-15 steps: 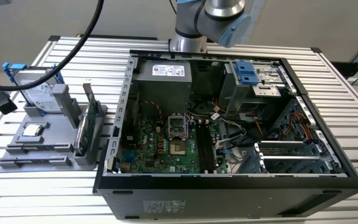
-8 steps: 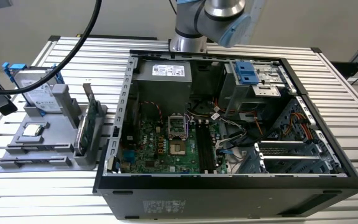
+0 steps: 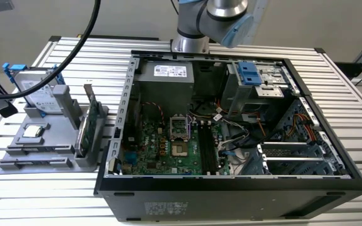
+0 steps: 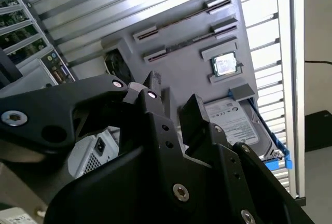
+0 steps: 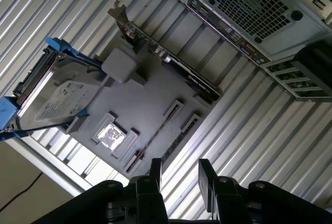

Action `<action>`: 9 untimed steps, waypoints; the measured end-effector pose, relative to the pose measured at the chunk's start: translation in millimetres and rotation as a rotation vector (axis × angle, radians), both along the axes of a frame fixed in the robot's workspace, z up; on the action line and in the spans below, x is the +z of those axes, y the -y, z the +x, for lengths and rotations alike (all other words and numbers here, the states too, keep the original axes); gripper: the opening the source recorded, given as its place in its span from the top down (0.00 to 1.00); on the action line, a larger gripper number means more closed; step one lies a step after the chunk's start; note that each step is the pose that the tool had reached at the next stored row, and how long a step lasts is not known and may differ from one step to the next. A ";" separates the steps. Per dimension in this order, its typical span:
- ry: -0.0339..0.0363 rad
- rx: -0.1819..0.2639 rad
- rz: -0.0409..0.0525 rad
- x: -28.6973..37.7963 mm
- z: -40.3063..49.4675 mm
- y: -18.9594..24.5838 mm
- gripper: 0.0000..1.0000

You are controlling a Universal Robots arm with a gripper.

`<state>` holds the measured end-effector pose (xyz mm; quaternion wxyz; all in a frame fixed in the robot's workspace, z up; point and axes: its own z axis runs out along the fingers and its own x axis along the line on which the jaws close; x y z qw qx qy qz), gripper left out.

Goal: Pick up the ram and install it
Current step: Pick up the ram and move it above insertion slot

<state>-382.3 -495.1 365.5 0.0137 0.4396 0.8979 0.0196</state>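
The ram (image 5: 155, 133) is a long thin stick standing on edge between two clips of the grey fixture (image 5: 148, 92). In the second wrist view the ram (image 4: 181, 19) looks like a dark line, and in the exterior view it lies low at the fixture's front (image 3: 36, 150). A second pair of clips beside it holds another thin strip (image 5: 176, 140). My gripper (image 5: 179, 171) hangs well above the fixture, open, with nothing between its black fingers (image 4: 155, 86). The case's dark memory slots (image 3: 207, 147) run beside the processor socket on the green motherboard.
The open computer case (image 3: 231, 183) takes the table's middle. On the fixture stand a silver hard drive with blue rails (image 3: 39, 92), a green upright card (image 3: 90, 125) and a square chip (image 3: 33, 132). The arm's base (image 3: 190, 42) stands behind the case. A black cable (image 3: 74, 47) arcs overhead.
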 end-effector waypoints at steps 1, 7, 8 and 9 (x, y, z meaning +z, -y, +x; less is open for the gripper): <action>0.0000 -0.004 -0.0002 -0.3 0.0 0.0 0.00; 0.0000 -0.024 -0.0024 -2.2 0.0 -0.2 0.00; 0.0000 -0.027 -0.0025 -2.5 0.0 -0.2 0.00; 0.0000 -0.029 -0.0028 -2.8 0.0 -0.3 0.00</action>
